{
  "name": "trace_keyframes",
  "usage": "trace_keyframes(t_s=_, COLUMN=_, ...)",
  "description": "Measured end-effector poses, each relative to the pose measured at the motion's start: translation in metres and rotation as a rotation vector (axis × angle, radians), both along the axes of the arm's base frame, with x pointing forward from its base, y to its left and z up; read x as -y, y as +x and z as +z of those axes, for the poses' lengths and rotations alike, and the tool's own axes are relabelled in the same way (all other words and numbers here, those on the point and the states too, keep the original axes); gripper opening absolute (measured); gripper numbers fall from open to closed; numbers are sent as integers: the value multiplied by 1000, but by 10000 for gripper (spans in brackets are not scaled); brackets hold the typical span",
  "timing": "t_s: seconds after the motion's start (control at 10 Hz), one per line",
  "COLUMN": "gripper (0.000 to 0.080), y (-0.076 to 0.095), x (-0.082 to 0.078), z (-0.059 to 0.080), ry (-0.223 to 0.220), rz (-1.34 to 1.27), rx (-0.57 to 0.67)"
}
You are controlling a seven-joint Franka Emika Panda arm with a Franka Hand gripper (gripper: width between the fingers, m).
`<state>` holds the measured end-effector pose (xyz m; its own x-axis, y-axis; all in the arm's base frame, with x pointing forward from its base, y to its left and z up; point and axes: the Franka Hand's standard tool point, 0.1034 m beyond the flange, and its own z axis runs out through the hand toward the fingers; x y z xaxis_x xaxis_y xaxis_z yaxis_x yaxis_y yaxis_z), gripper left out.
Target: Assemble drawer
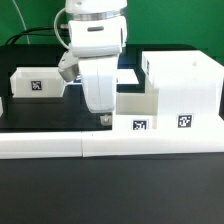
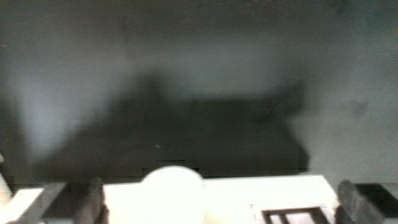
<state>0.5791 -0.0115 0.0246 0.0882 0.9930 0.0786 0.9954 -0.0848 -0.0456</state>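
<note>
Claw [image 1: 103,114] hung released, jaws spread wide, tips down near the table [image 1: 60,118]. Exterior view, left to right: first tray [image 1: 35,85] sat well apart at the left. Second tray [image 1: 138,108] lay just beside the claw, close against the case [image 1: 182,85] at the right, and was not yet slid in. Wrist view showed its knob [image 2: 173,181] between the fingers [image 2: 75,203]; contact was unclear. Risk: an off-centre close would likely twist the tray or skid it into the case, as the plastic looked slick.
</note>
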Motion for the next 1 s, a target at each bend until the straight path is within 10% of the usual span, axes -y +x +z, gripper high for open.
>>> trace_keyframes(t_s=1.0, gripper=649, y=3, x=17, z=-2, ry=5, rz=105, rx=5)
